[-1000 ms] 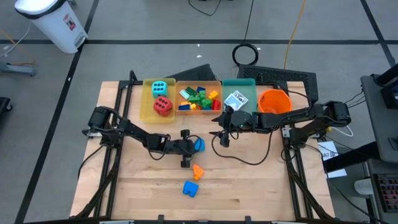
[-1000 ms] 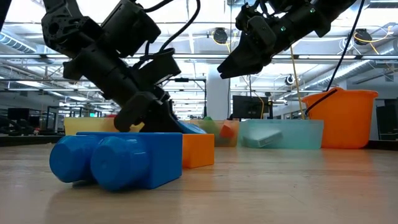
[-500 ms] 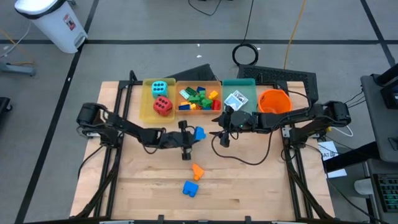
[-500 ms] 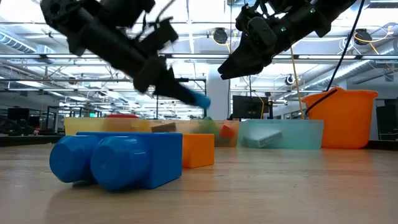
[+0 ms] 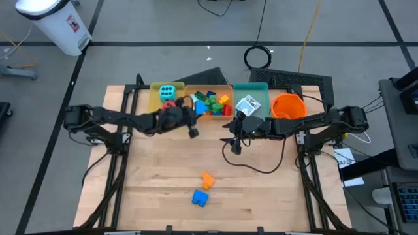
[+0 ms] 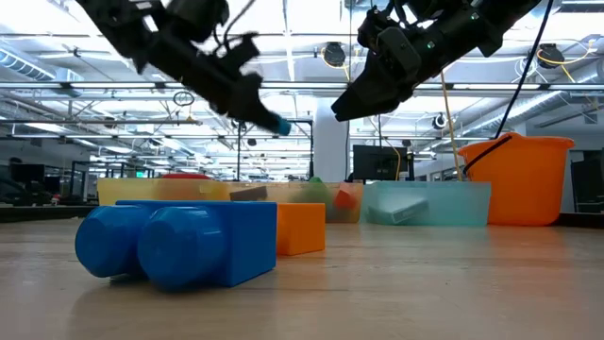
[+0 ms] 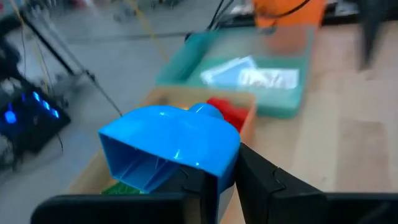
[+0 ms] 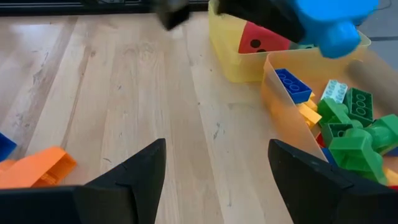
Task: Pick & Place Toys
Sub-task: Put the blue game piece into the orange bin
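A pale wooden table [image 5: 261, 196] carries three translucent trays in a row along its far edge: a yellow tray [image 5: 155, 115], an orange tray [image 5: 226, 87] and a teal tray [image 5: 258, 87], with a round orange plastic bucket [image 5: 287, 106] just beside the teal one. Near the front edge lie a small orange plastic building brick [image 5: 208, 179] and, close by, a larger blue plastic building brick [image 5: 200, 197]

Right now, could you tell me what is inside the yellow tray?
The yellow tray holds a cyan die and a red die. From above, the left gripper, shut on a blue brick, covers most of the red one.
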